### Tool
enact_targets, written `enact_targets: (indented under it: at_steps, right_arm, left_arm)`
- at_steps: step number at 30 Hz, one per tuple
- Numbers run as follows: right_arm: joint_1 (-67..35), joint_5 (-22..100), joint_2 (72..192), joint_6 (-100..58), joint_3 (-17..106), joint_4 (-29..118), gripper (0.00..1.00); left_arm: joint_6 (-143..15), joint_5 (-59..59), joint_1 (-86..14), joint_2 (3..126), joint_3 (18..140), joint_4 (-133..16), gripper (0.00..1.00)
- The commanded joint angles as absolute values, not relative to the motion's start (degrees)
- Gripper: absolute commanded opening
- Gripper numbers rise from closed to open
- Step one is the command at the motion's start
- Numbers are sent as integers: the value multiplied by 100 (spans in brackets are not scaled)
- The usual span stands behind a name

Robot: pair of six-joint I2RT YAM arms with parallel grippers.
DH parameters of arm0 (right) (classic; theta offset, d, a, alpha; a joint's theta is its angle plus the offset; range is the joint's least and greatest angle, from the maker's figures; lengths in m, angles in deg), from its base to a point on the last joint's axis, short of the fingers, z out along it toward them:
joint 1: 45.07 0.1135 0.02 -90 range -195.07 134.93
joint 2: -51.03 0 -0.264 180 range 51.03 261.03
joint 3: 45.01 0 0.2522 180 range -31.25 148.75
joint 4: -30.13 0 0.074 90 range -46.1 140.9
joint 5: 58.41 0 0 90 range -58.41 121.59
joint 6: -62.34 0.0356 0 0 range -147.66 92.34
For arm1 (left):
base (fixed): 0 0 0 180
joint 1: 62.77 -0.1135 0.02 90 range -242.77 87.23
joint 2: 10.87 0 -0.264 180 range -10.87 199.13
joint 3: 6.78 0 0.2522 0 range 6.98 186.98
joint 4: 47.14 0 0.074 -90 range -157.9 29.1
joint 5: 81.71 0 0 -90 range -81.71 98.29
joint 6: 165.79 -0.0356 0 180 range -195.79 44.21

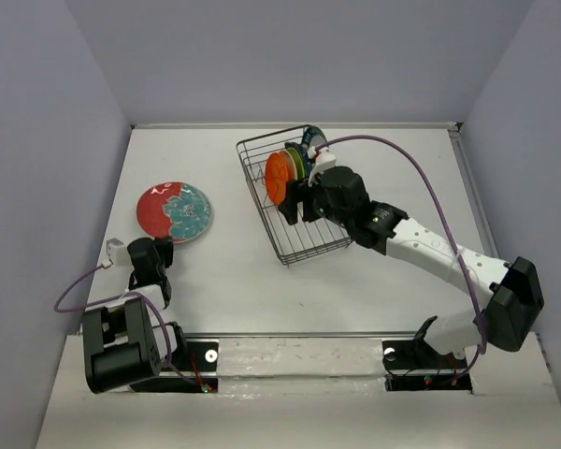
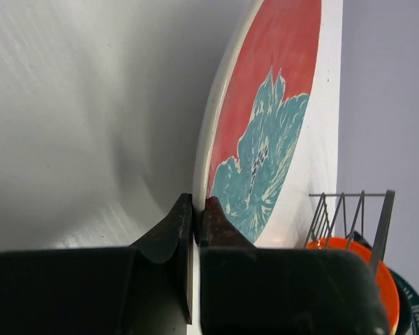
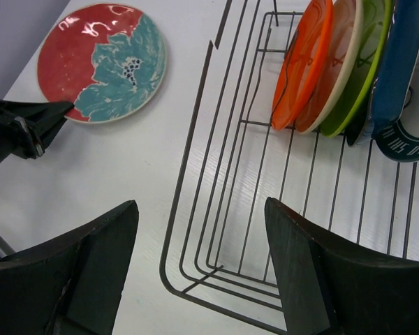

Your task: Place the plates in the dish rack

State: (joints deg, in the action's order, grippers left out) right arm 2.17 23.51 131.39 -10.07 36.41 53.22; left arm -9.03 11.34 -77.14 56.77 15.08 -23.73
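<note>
The red-and-teal patterned plate (image 1: 175,211) lies on the table at the left. My left gripper (image 1: 153,259) is shut on its near rim; in the left wrist view the fingers (image 2: 195,209) pinch the plate's (image 2: 265,139) edge. The wire dish rack (image 1: 262,204) stands at centre back, holding the orange plate (image 1: 279,178), a cream one, the lime green one (image 1: 299,161), a dark blue one and a teal-rimmed one upright at its far end. My right gripper (image 1: 294,201) hangs open and empty over the rack's (image 3: 195,139) near end, beside the orange plate (image 3: 304,66).
The rack's near half (image 3: 314,209) holds no plates. The table's grey-lavender back wall and side walls enclose the work area. The right arm (image 1: 430,248) stretches diagonally from the near right to the rack.
</note>
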Motion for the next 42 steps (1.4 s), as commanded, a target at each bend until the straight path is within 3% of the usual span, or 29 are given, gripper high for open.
enact_targets:
  at_steps: [1,10,19,33,42]
  right_arm:
    - [221,2692,13145,-964,3809,4987,78]
    - [221,4098,13513,-806,4493,4952,99]
    - [221,4521,14278,-753,5479,5057,100]
    - [-771,5645,15676,-217,6850,5075,100]
    - [-895,5970,15958,-42,6816,4822,98]
  left_arm:
    - [-1427,655,-7675,5541,1383,-2109,5]
    - [-1770,-330,-7675,3371,1830,-2336,5]
    - [-1919,-955,-7534,3264,2859,-2301,5]
    - [-2780,-1288,-6876,3369,4029,-2768,6]
    - [-2333,-2193,-6462,3405,4249,-2531,6]
